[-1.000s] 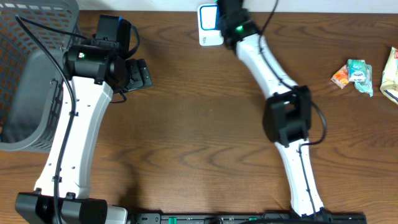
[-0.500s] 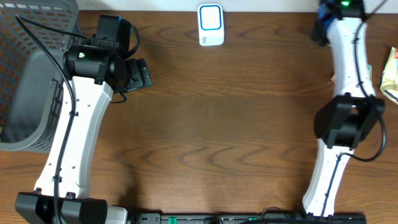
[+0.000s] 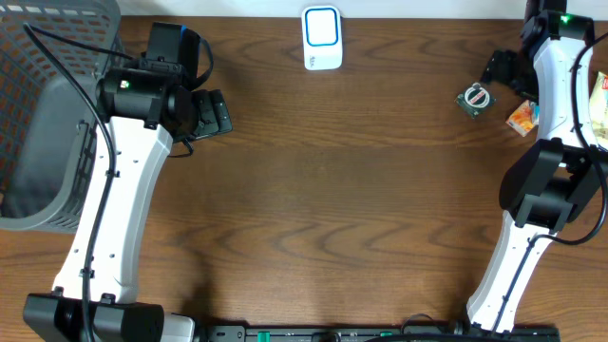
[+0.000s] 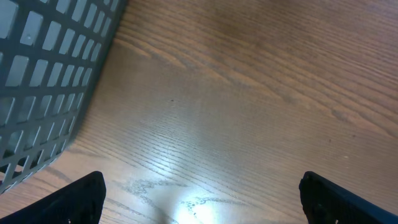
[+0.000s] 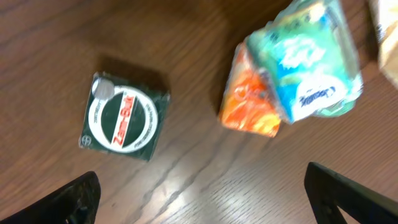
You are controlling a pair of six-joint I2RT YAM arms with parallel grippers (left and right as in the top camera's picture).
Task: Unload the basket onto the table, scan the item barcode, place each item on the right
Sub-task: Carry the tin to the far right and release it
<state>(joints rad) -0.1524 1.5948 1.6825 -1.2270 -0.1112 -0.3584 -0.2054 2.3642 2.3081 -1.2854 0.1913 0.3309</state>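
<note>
A small dark green box (image 5: 124,116) with a round white and red label lies flat on the table, also seen in the overhead view (image 3: 474,98). My right gripper (image 5: 211,208) hovers open just beside it, apart from it, with only bare wood between the fingertips (image 5: 78,199). From overhead the right gripper (image 3: 502,70) sits at the far right of the table. The white and blue scanner (image 3: 322,38) stands at the back middle edge. My left gripper (image 4: 205,208) is open over bare wood next to the basket; overhead it shows at the left (image 3: 211,112).
A grey mesh basket (image 3: 47,114) fills the far left, its wall (image 4: 43,81) close to the left gripper. An orange and teal packet (image 5: 292,68) lies right of the green box, seen overhead too (image 3: 522,116). A yellowish packet (image 3: 598,106) lies at the right edge.
The right arm swung from the scanner to the far right of the table. Its jaws opened and the green box now lies on the wood. The left arm stayed still.
</note>
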